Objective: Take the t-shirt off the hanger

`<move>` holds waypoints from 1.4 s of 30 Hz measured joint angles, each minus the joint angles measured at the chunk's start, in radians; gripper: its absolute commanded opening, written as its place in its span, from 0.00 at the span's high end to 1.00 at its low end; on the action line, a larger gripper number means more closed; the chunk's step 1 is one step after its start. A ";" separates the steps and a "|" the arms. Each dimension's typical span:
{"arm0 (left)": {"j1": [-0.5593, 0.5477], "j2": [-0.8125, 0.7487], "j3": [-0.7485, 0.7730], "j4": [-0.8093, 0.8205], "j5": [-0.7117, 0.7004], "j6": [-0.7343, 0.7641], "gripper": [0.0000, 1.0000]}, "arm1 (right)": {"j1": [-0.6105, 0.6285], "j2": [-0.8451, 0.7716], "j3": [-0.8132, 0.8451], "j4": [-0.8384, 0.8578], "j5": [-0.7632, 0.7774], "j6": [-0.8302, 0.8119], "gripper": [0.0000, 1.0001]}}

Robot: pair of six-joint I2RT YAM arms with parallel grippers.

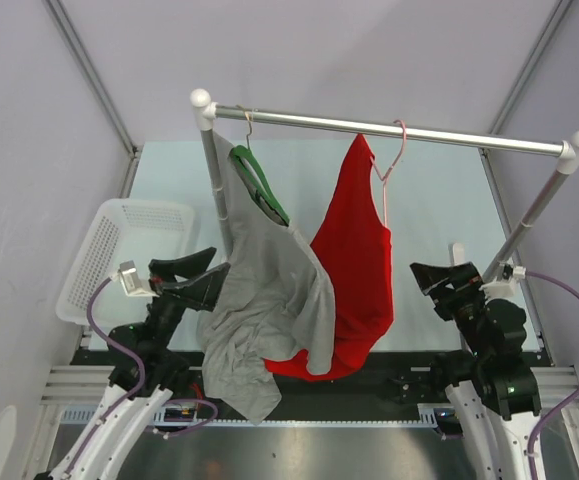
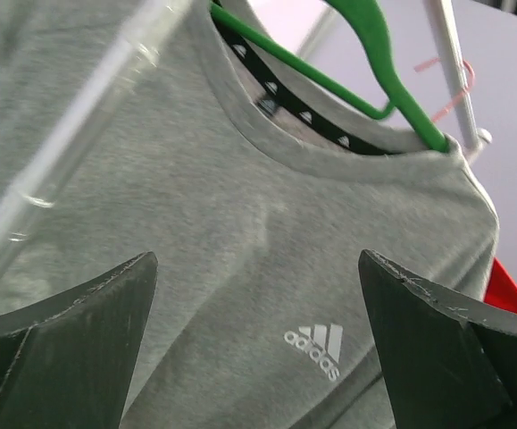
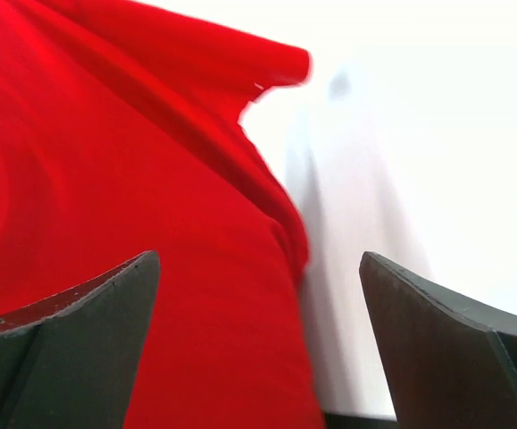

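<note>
Black jaws on the left arm [image 1: 159,320] are standing wide apart and holding nothing. They are pointing at the front of the grey t-shirt [image 1: 269,300], just below its collar, and they are not touching it. The left wrist view is showing a small white logo on the shirt between the two jaws. The right arm [image 1: 494,340] is waiting on the other side with its jaws wide apart too, and nothing is in them. They are facing the red shirt [image 1: 359,260] from nearby.

The grey t-shirt is hanging on the green hanger [image 1: 259,185], which is poking out through the collar. Its bottom edge is drooping down near the arm bases. The red shirt is hanging beside it on the pink hanger [image 1: 390,160], and the two shirts are overlapping low down. Both hangers are hooking over the silver rail [image 1: 449,136]. A white basket [image 1: 119,240] is sitting on the left. Behind the shirts, the pale desk [image 1: 439,200] is stretching back to the wall.
</note>
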 measured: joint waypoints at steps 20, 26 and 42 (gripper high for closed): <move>-0.013 0.091 0.387 -0.433 -0.074 0.100 0.00 | 0.046 0.069 0.458 -0.233 -0.200 -0.367 0.00; -0.014 0.266 0.484 -0.438 0.041 0.148 0.00 | -0.078 0.377 0.736 -0.285 -0.462 -0.552 0.00; -0.026 0.597 0.769 -0.370 0.550 0.179 0.08 | -0.137 0.570 0.784 -0.177 -0.849 -0.544 0.00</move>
